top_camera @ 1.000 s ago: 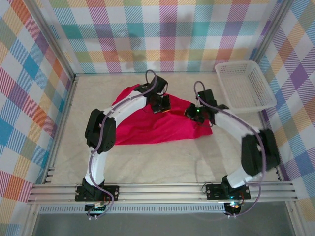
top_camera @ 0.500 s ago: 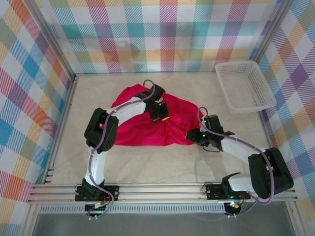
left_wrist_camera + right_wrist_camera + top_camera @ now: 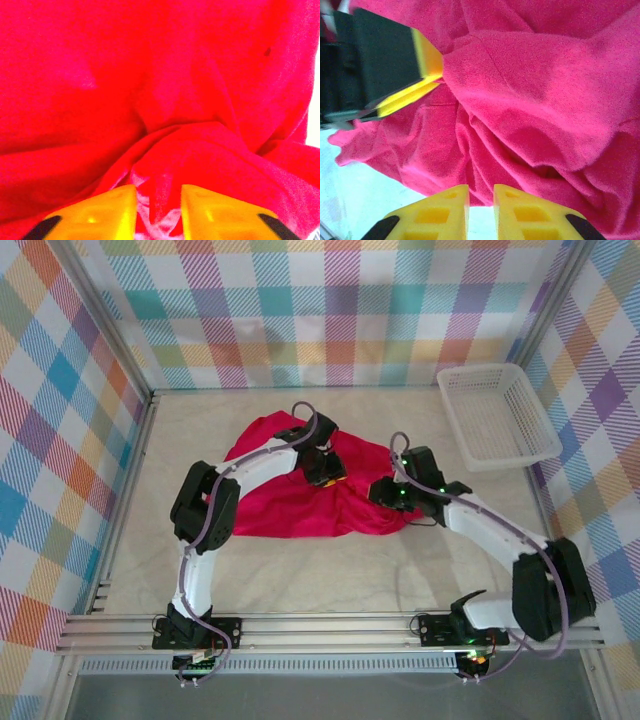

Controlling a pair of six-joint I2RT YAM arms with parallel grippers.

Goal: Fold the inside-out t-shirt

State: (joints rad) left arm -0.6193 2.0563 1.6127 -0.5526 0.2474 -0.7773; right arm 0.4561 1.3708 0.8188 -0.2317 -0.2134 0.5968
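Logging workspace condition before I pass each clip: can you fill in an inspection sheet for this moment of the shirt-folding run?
Surface: pale table, bare near the arms.
Job's things: red t-shirt, spread out but rumpled, not yet folded.
Clutter: white basket at the far right corner, apart from the shirt, looks empty.
Grippers: left gripper open, a fold of shirt between its fingers; right gripper narrowly open at the shirt's edge, holding nothing.
Cables: cables loop above both wrists.
Surroundings: plaid walls; metal rail along the near edge.
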